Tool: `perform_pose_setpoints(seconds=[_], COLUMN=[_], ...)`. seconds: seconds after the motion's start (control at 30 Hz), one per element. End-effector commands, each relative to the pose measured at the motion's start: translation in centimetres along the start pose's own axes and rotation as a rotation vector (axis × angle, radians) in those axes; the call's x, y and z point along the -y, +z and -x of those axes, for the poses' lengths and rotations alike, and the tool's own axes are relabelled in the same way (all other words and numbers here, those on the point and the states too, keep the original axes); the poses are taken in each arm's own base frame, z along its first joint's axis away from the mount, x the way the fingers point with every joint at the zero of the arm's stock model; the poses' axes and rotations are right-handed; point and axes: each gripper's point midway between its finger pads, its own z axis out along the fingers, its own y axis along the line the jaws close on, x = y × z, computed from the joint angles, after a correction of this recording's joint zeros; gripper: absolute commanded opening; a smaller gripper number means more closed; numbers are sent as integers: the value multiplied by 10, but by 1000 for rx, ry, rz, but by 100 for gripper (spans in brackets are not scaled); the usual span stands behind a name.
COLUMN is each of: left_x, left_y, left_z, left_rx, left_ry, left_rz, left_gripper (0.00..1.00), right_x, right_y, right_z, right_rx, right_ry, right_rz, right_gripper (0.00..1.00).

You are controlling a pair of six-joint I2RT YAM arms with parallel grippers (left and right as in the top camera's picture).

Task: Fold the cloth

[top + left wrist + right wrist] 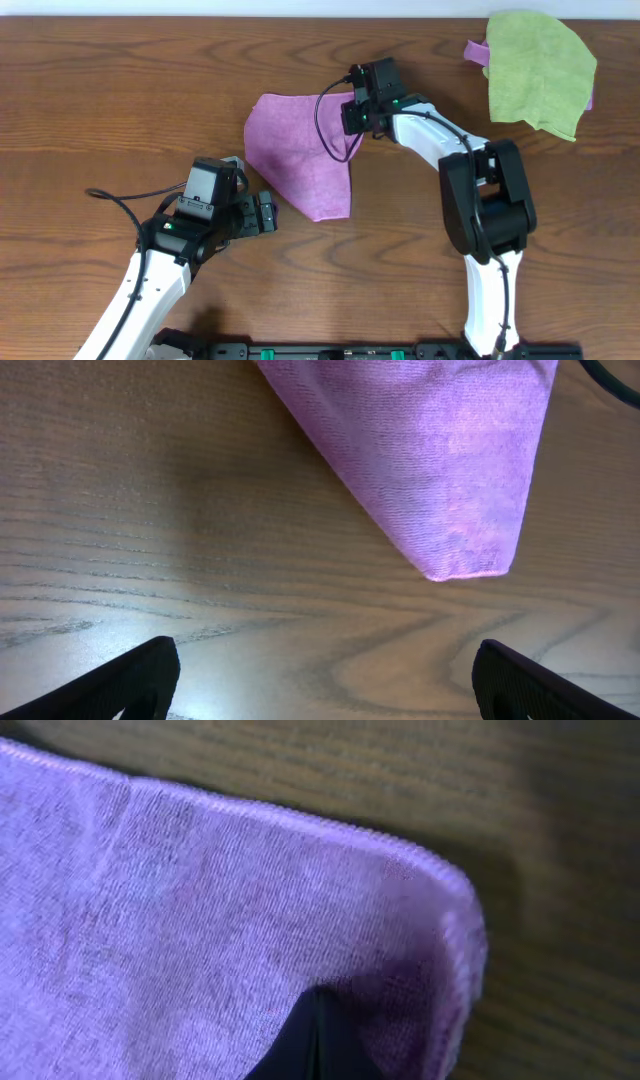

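Overhead: the cloth [300,150] lies mid-counter [100,80], between the two tools. Right tool [358,108] is pinched shut on its far right corner. Left tool [262,213] is spread wide and empty, just beside the near tip, not touching. The cloth tapers to a blunt tip pointing at the near edge. Its long axis runs far-to-near, leaning slightly right.
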Motion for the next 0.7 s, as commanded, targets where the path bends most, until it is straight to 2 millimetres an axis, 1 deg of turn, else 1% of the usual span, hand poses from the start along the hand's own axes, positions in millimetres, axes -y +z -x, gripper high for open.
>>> perform_pose_setpoints(seconds=[0.0,0.1,0.17,0.2,0.23,0.27,0.3,0.37,0.43,0.5,0.53,0.63,0.67], left_x=[-1,-1,1,4,8,11,14,17,31,44,47,49,49], left_y=[0,4,12,18,24,32,42,60,76,85,89,99,102], left_z=[2,3,10,14,17,20,23,30,39,46,48,51,53], left_rx=[6,5,15,19,19,17,14,16,30,40,43,36,35], left_ry=[-2,-2,0,2,4,5,7,10,24,41,42,32,31], left_rz=[6,6,-3,-16,-35,-51,-70,-93,-169,-247,-266,-279,-277], left_gripper=[95,95,96,100,100,93,92,92,93,93,93,92,89], right_x=[26,31,31,31,31,31,30,30,30,30,30,30,31], right_y=[22,20,17,16,15,15,15,15,14,14,14,14,14], right_z=[-19,-7,-3,-1,-1,-1,-1,-2,-2,-3,-4,-6,-7], right_rx=[-54,-42,-40,-42,-44,-47,-50,-53,-57,-63,-65,-73,-77], right_ry=[-16,-7,-6,-6,-6,-6,-6,-7,-13,-12,-12,-12,-16], right_rz=[-102,-109,-110,-110,-110,-110,-110,-110,-111,-111,-111,-112,-112], right_gripper=[1,1,1,1,0,1,1,1,1,1,1,1,1])
